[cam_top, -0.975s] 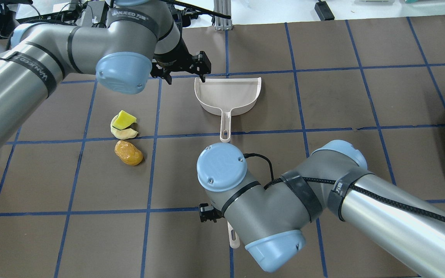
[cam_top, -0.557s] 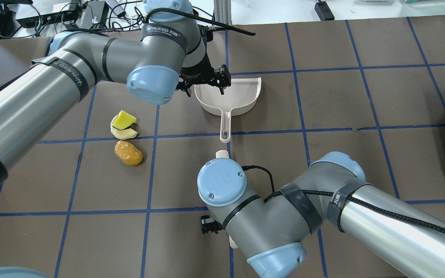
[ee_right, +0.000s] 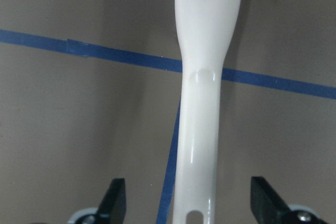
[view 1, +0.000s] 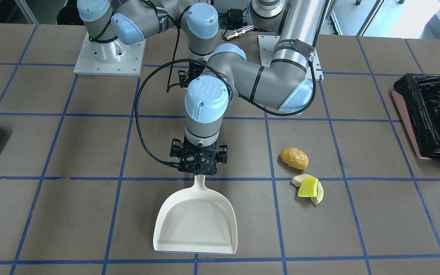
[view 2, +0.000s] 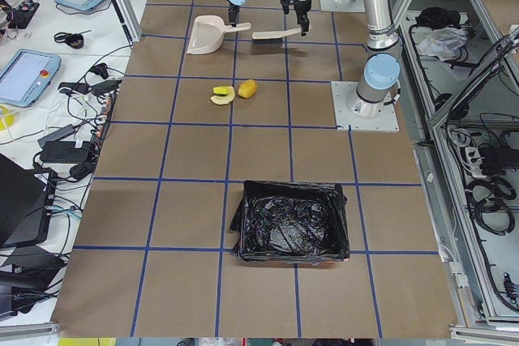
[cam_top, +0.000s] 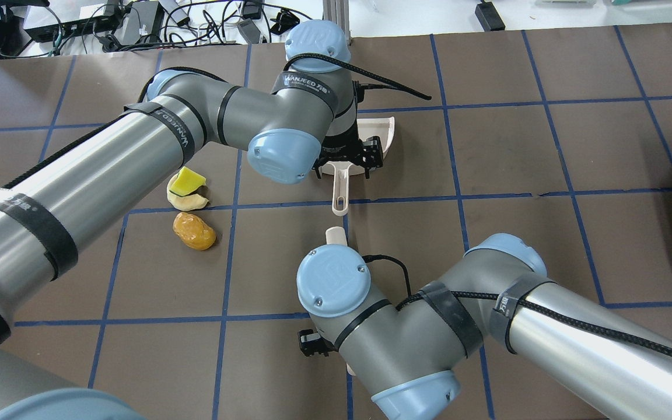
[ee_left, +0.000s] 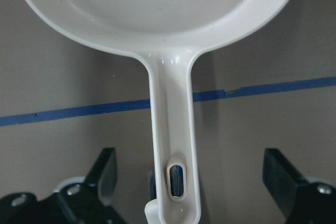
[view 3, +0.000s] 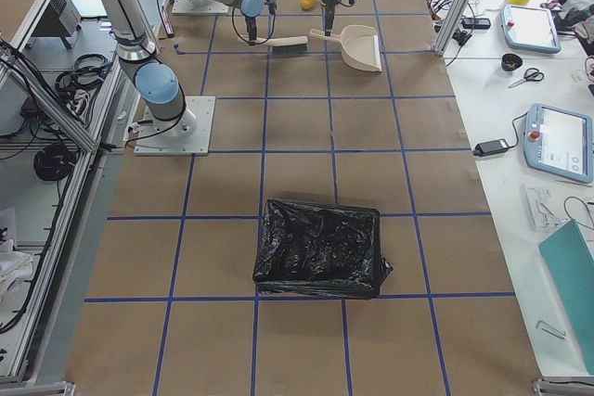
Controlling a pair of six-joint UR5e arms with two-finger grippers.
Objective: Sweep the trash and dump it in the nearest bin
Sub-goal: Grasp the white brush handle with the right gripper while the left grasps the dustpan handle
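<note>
Left wrist-mounted view: our left gripper (ee_left: 191, 174) straddles the dustpan handle (ee_left: 170, 124), jaws wide.
Across the table, our right gripper (ee_right: 189, 203) flanks the brush handle (ee_right: 202, 103), slightly less wide.

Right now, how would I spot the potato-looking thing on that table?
On the brown table with blue tape grid, find the white plastic dustpan; between it and the pink bin lined with black plastic lie a few scraps. Yours is the golden-brown potato-like lump: rounded and whole, unlike the yellow-and-pale-green wedges beside it.
</note>
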